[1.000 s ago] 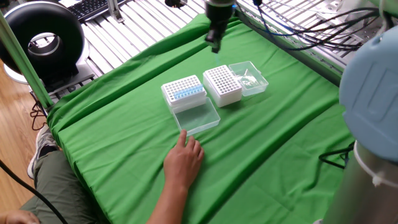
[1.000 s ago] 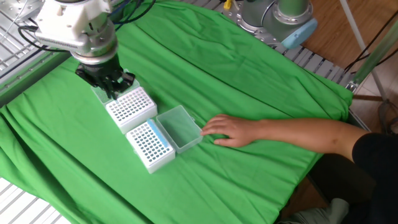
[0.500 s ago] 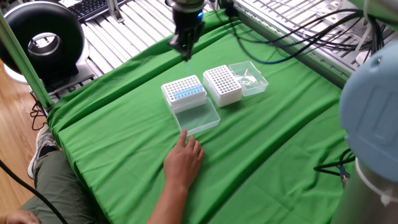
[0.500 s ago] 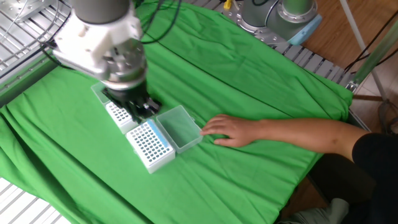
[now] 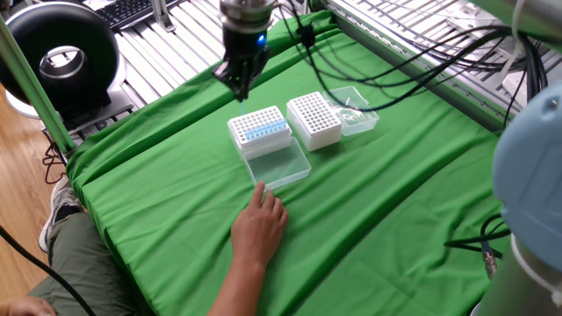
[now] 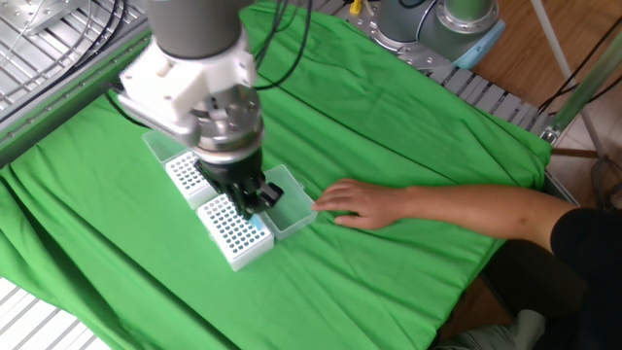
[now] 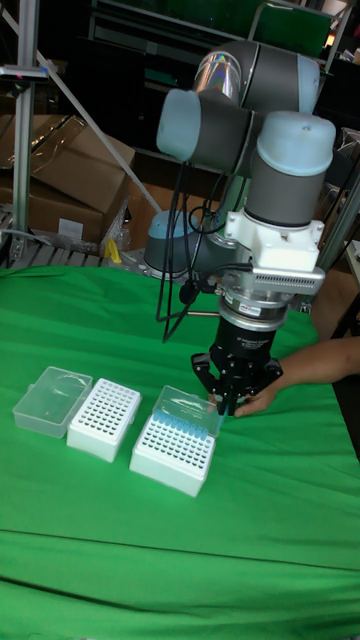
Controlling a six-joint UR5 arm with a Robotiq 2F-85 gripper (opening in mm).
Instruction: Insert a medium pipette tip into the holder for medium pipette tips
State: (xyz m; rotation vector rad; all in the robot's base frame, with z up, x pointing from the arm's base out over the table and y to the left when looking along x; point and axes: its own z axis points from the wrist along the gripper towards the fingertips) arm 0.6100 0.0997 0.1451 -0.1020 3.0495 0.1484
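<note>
The pipette tip itself is small and only faintly visible; it sits between the fingertips of the tool (image 7: pixel 232 404), and they are clenched on it. The tool hangs above the tabletop (image 5: pixel 176 189), over or just beside the far edge of the rack with blue tips (image 7: pixel 177 442) (the 3 views disagree slightly on how far over it is). That rack's clear open lid (image 5: pixel 277 164) lies on its near side, and a second, all-white rack (image 5: pixel 313 119) stands just beside it with its own clear lid (image 5: pixel 353 109) beyond.

A person's hand (image 5: pixel 260 221) rests on the green cloth, touching or nearly touching the first lid.

The risks, as I judge them: the racks look alike, so the tip could go into the wrong one; a slight misalignment over the fine grid would jam the tip on a rib; and the hand is close enough to nudge the rack.
</note>
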